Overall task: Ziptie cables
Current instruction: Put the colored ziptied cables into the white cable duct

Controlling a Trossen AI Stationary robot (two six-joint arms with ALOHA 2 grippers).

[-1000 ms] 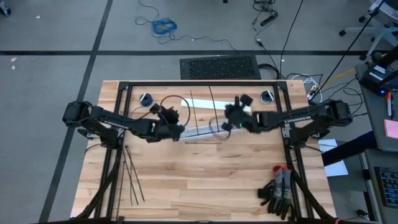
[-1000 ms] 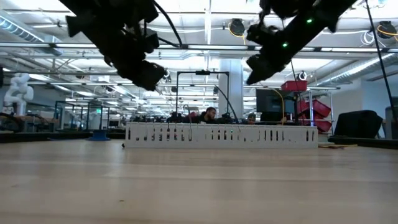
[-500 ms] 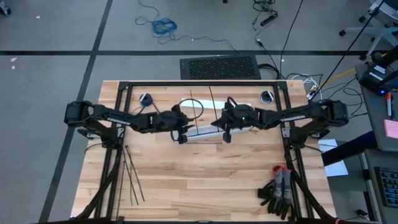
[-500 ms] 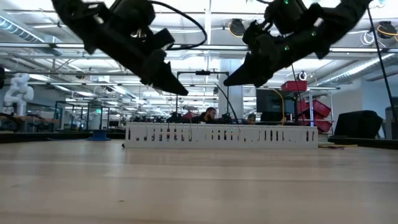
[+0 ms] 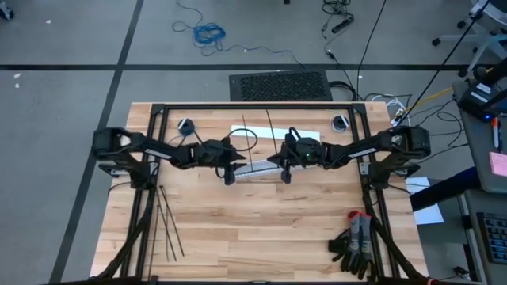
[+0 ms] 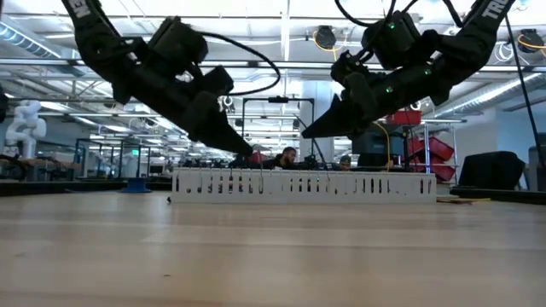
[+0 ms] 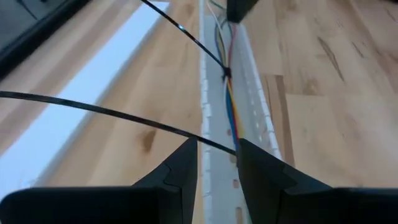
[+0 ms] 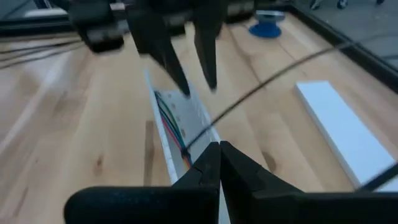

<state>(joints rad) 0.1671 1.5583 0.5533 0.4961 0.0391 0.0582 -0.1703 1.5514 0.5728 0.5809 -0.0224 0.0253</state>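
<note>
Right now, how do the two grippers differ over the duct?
The left gripper has its fingers parted, a gap between them over the duct; the right gripper is shut, tips together. A ziptie runs across to the left gripper's gap; another black strip passes beside the right gripper's tips. Both hang above the duct, pointing down at the cables from opposite ends.

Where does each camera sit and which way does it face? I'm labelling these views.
High view: above the table, looking straight down; both arms, left claw, right claw.
Low view: at tabletop height, looking level across at the white duct; both arms come from above.
Left wrist view: on the left arm, looking along the duct at the wires; own fingers.
Right wrist view: on the right arm, facing the left claw; own fingers.
All four share the duct.
</note>
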